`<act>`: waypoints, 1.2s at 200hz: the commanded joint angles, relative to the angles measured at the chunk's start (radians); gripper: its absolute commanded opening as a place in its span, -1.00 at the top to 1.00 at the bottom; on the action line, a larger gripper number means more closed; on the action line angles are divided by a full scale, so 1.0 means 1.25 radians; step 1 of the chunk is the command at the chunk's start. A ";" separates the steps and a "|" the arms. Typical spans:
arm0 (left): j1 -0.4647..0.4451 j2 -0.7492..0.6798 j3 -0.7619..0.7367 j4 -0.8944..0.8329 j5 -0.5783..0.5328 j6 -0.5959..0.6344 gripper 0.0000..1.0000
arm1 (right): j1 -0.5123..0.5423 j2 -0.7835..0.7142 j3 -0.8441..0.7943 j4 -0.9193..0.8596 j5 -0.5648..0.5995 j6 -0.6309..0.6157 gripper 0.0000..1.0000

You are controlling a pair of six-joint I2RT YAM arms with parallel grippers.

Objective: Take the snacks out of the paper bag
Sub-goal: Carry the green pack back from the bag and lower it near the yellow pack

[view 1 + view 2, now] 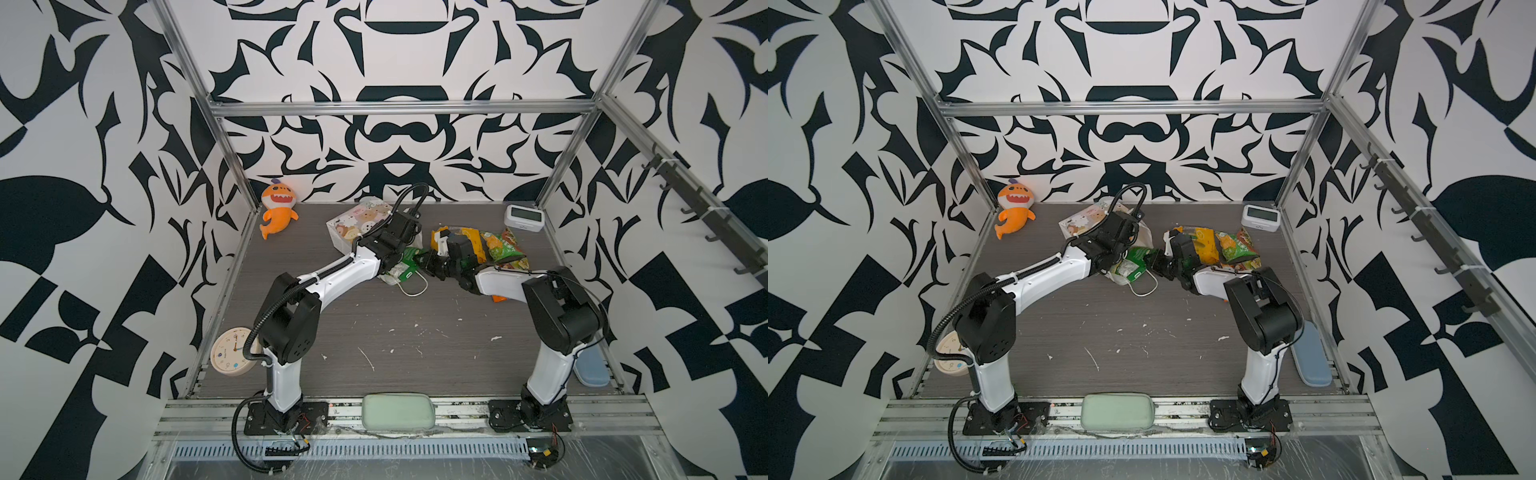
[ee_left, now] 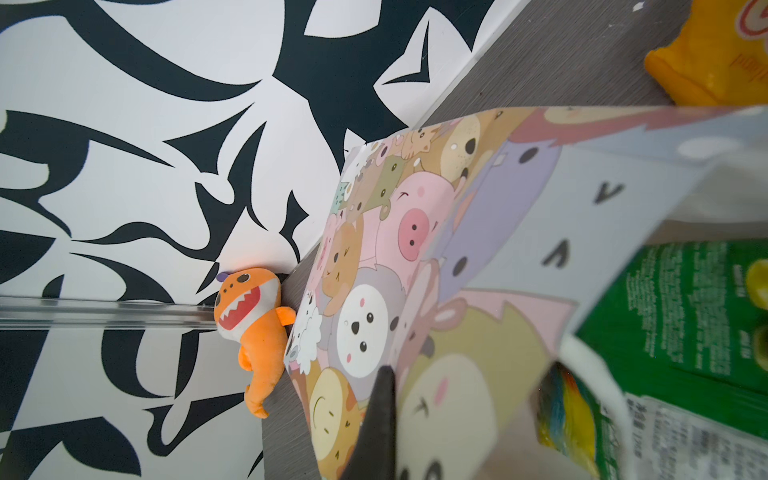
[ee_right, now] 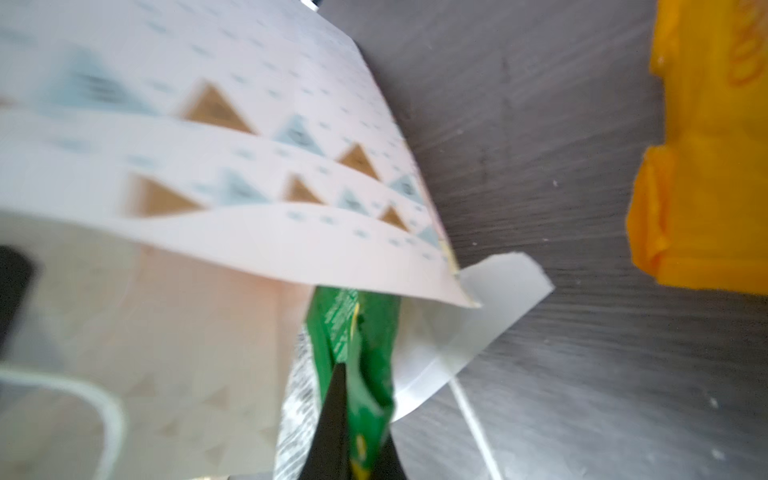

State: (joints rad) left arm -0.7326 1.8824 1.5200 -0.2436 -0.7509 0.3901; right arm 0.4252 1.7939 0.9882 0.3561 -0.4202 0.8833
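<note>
Looking at the green snack packet (image 3: 357, 345), we find it half out of the mouth of the paper bag (image 2: 374, 270) with the right jaws clamped on its end, the left jaws closed on the bag's upper wall just beside them, and a yellow packet (image 3: 706, 166) on the desk (image 1: 374, 332) near the right jaws.

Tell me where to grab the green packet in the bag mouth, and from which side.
Pinch the flat end of the green packet that sticks out of the paper bag, coming from the right; the bag lies on its side, mouth facing that way. The right gripper is shut on that end.
</note>
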 commanded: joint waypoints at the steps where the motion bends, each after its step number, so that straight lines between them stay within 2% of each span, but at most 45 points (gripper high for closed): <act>1: 0.000 -0.002 0.019 0.021 -0.005 -0.009 0.90 | 0.001 -0.088 0.022 -0.026 0.009 -0.019 1.00; 51: 0.000 -0.007 0.016 0.019 -0.008 -0.009 0.90 | 0.000 -0.237 -0.014 -0.142 0.009 -0.018 1.00; 102: 0.000 -0.011 0.010 0.024 -0.008 -0.007 0.90 | -0.067 -0.462 -0.089 -0.302 0.082 -0.009 1.00; 126: 0.000 -0.012 0.010 0.024 -0.008 -0.009 0.90 | -0.105 -0.559 -0.100 -0.409 0.157 -0.001 1.00; 147: 0.000 -0.012 0.012 0.027 -0.007 -0.007 0.90 | -0.137 -0.612 -0.134 -0.443 0.215 0.036 1.00; 187: -0.001 -0.007 0.020 0.027 -0.003 -0.005 0.90 | -0.170 -0.622 -0.214 -0.357 0.268 0.139 1.00; 240: -0.003 -0.006 0.031 0.024 -0.003 -0.002 0.90 | -0.173 -0.531 -0.205 -0.248 0.294 0.173 1.00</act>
State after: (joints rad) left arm -0.7334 1.8824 1.5208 -0.2428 -0.7517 0.3923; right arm 0.2108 1.1183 0.7094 -0.1268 -0.0864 1.0546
